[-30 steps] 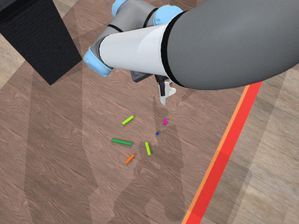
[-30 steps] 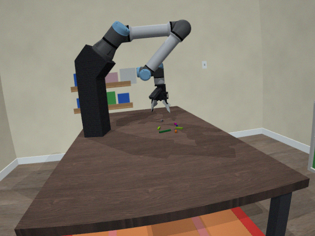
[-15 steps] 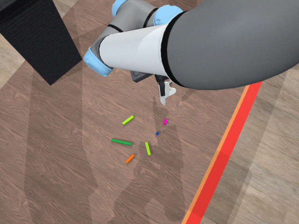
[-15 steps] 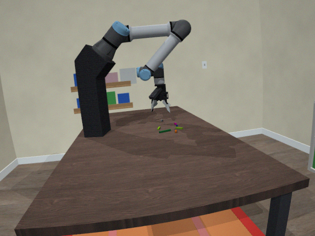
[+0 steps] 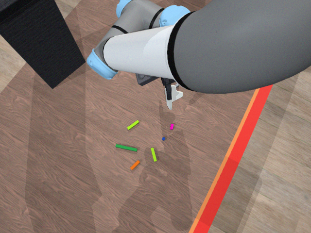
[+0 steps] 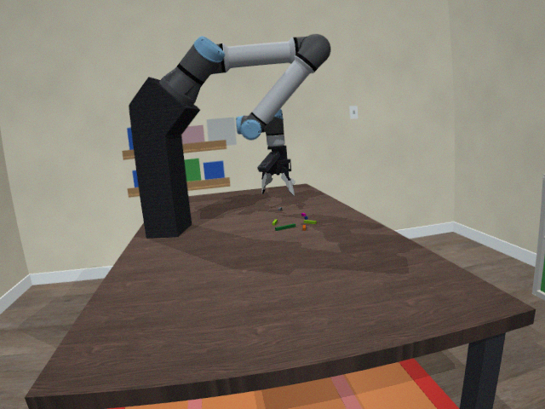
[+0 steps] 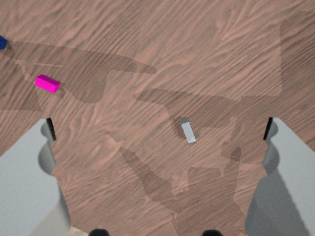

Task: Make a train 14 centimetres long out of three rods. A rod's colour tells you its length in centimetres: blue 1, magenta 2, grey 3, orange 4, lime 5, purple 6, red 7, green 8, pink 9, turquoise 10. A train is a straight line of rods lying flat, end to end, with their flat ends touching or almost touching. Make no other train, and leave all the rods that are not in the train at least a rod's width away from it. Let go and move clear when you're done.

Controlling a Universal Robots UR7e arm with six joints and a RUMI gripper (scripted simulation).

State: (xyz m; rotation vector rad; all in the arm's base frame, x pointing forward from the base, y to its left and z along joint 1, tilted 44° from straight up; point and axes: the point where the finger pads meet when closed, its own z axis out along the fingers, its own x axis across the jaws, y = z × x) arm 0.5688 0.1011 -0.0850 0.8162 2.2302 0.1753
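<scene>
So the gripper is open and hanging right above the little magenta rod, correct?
Not quite. The gripper is open, but the rod below, between its fingers, is the small grey rod, as the wrist view shows. The magenta rod lies off to one side, outside the fingers.

Soft, even light is falling from above. The arm is casting several overlapping pale shadows across the worktop (image 5: pixel 62 150). Edges are looking slightly blocky.
</scene>
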